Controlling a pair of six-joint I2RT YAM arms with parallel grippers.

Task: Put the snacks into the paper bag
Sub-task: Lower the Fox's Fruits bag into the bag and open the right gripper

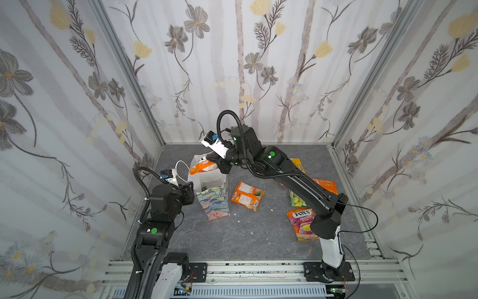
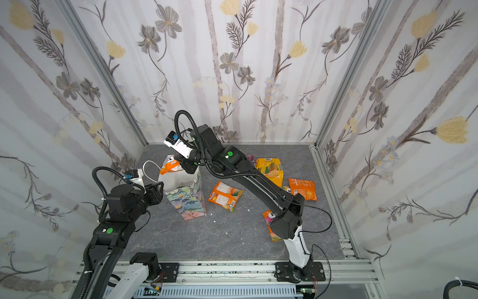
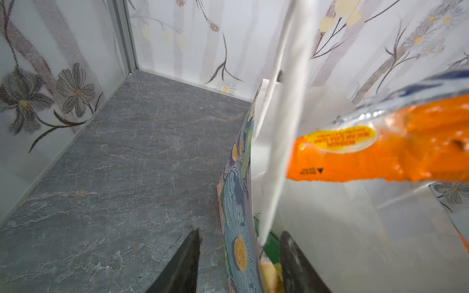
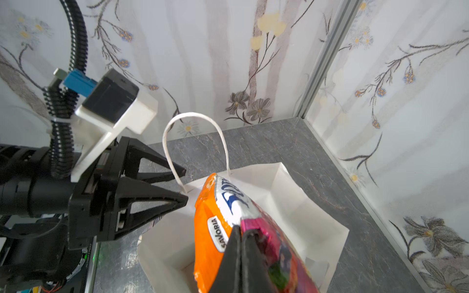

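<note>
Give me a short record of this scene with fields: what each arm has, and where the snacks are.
right tool: shut on crinkly orange plastic packet, above the bag's open mouth
left tool: part open at the rim of the upright floral-print paper bag
in bag: green item, only partly seen
on grey stone-look table: at least five packets, among them the orange packet beside the bag and the FOX'S FRUITS packet

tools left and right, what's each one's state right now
left tool: part open at the paper bag rim
right tool: closed on the orange Savoria packet
</note>
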